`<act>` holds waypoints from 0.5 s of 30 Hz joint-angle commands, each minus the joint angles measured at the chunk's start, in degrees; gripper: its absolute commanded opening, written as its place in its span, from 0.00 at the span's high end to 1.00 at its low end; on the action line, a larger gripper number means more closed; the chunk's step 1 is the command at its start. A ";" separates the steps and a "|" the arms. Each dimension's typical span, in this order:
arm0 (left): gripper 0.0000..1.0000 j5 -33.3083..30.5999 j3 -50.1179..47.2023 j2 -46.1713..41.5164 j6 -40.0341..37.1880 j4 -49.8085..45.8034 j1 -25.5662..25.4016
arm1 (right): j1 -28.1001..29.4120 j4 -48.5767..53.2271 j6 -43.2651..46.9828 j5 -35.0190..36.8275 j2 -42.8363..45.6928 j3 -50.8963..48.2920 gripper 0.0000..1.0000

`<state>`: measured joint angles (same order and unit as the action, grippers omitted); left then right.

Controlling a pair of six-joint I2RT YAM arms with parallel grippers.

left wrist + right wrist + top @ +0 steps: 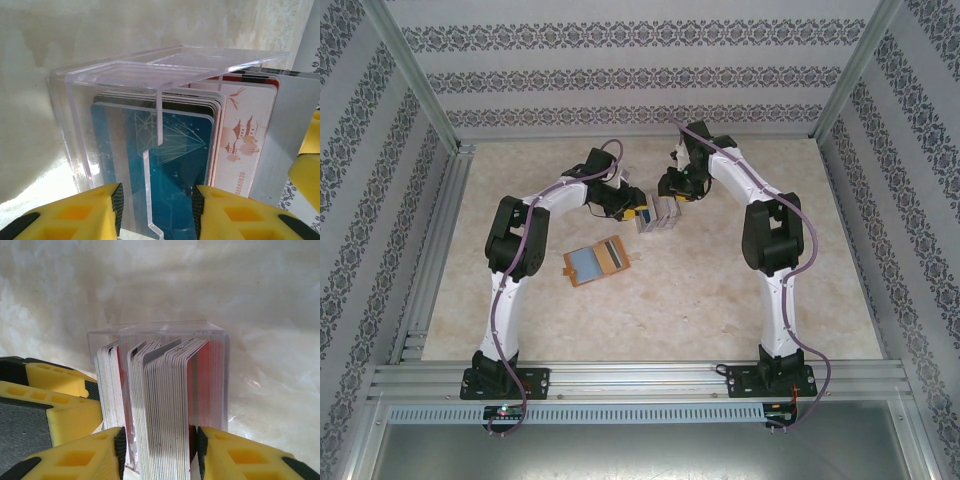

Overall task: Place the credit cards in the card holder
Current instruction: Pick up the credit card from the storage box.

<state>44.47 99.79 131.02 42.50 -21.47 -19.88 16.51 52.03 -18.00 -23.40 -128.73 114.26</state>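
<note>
The credit cards (660,216) stand on edge in a clear acrylic box (120,75) at the middle of the table. A blue card (175,170) faces my left gripper (157,210), beside a white card with pinkish print (245,135). The left jaws are open, tips against the box side. My right gripper (159,450) is open around a thick stack of cards (165,405). Its right pad touches a red card (204,385), and its left pad stands slightly off the stack. The card holder (596,262) lies open and flat, orange with a pale pocket, nearer the left arm.
The left gripper's yellow fingers (60,405) sit close against the box's left side in the right wrist view. Aluminium frame posts (415,100) and patterned walls enclose the marbled table (670,310). Bare tabletop lies in front of the card holder.
</note>
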 commanded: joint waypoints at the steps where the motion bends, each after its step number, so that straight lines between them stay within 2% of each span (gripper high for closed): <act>1: 0.57 0.57 1.11 1.46 0.39 0.56 -1.26 | 0.89 0.88 0.29 -1.66 3.76 0.66 0.56; 9: 0.57 0.61 1.46 1.27 -0.32 -0.32 -1.22 | 0.47 1.06 0.51 -1.34 3.83 0.01 0.59; 15: 0.57 0.49 1.46 1.20 -0.40 -0.33 -1.25 | 0.17 1.30 0.77 -0.69 4.09 -0.50 0.70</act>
<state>44.42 99.90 131.02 42.50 -21.50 -19.88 16.23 52.40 -17.65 -22.72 -127.17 114.15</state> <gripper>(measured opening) 0.428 0.307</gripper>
